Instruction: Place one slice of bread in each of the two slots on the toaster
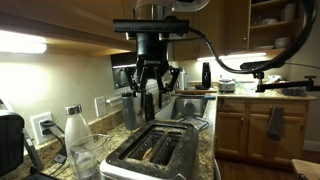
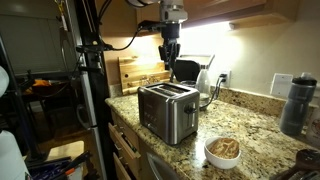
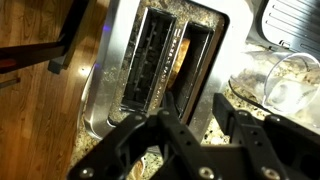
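A slice of bread (image 3: 180, 62) stands down in one slot of the toaster (image 3: 110, 70), the slot nearer the glass jar (image 3: 285, 85). The other slot (image 3: 148, 60) looks dark, and there is no bread in it. The shiny toaster sits on the speckled counter (image 2: 250, 130) in both exterior views, near the front edge. The gripper (image 1: 152, 82) hangs right above the toaster, not touching it. Its fingers (image 3: 250, 140) are spread apart with nothing between them. Beside the toaster in an exterior view are a glass bottle (image 1: 75, 128) and the jar. A bowl (image 2: 223, 150) with tan bits sits near the toaster. A sink (image 1: 190, 105) is behind it.
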You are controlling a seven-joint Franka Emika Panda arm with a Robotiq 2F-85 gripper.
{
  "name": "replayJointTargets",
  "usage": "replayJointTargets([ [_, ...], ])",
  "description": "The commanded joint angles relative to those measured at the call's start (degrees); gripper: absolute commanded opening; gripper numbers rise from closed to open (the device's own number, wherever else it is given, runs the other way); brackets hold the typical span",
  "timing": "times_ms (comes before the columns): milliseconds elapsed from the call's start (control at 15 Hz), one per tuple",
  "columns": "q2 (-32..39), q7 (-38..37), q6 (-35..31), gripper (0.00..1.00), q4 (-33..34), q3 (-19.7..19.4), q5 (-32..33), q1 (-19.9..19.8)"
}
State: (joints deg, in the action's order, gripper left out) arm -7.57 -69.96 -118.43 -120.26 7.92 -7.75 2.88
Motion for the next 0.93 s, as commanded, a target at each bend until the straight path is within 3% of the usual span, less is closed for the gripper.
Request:
replayJointTargets([
  [0,0.3,-0.6,1.5,0.77,1.2,-0.6,-0.6,0.3],
  [200,-0.7,-2.4,2.0,0.97,0.4,-0.8,1.2,-0.3],
  [267,-1.0,-3.2,2.2,0.99,0.1,-0.9,2.0,-0.5],
  [867,-1.8,-11.5,5.6,1.0,-1.5,-3.0,10.9,-2.8],
])
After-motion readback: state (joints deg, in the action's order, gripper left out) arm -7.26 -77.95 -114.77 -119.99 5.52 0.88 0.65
